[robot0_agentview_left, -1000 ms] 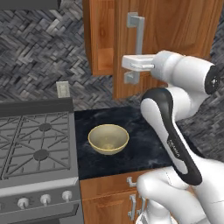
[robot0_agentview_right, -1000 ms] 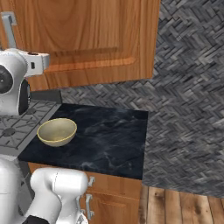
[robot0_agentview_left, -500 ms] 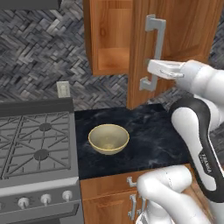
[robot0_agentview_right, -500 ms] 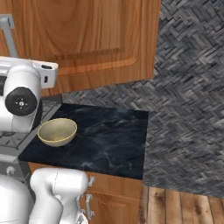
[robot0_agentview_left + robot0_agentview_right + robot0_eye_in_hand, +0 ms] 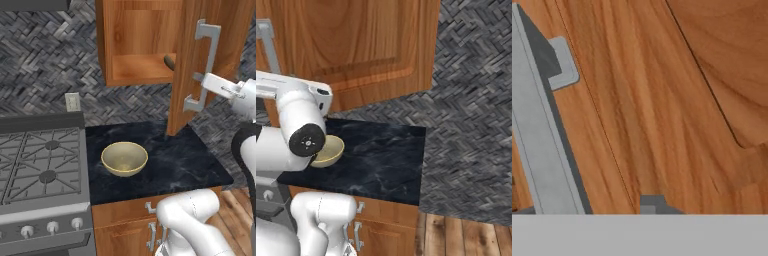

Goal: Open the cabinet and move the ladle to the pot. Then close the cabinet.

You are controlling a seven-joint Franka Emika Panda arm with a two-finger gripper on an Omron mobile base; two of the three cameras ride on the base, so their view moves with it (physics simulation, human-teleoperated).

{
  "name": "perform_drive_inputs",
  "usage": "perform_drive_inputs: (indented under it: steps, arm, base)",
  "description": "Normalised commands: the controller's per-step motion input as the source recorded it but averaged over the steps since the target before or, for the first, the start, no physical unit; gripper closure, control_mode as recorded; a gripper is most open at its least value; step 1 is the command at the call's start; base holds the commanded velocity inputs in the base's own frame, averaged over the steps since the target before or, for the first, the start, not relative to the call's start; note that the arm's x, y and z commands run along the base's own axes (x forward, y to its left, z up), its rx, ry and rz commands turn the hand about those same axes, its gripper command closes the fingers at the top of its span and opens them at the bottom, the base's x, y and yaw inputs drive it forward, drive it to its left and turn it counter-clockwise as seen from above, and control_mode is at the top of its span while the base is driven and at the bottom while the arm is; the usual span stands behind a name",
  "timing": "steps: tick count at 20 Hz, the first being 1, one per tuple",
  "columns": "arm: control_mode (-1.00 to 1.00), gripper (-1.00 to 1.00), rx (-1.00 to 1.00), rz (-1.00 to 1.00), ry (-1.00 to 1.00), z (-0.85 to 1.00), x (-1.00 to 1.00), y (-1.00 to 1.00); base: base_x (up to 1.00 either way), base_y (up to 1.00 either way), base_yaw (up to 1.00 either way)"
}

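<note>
Cabinet (image 5: 135, 45) warm brown; bowl (image 5: 124, 158) yellowish-beige; counter (image 5: 175, 155) black marbled.

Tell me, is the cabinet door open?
Open: the door is swung out, showing the cabinet's wooden inside.

Glossy white rounded arm (image 5: 298, 130) with dark joint caps.

The brown wooden cabinet (image 5: 135, 45) hangs on the wall, its door (image 5: 187, 65) swung open. The dark ladle (image 5: 170, 62) lies on its shelf.
</note>
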Motion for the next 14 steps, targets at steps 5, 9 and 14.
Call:
perform_drive_inputs:
  steps: [5, 9, 14]
  arm:
    - [-1.00, 1.00, 0.06, 0.26, 0.11, 0.00, -0.07, -0.84]
    - [-1.00, 1.00, 0.07, 0.29, 0.01, 0.00, -0.08, -1.00]
    - [-1.00, 1.00, 0.02, 0.31, -0.19, 0.00, -0.02, -1.00]
  base:
    - [0.00, 0.00, 0.00]
    - [0.00, 0.00, 0.00]
    - [0.00, 0.00, 0.00]
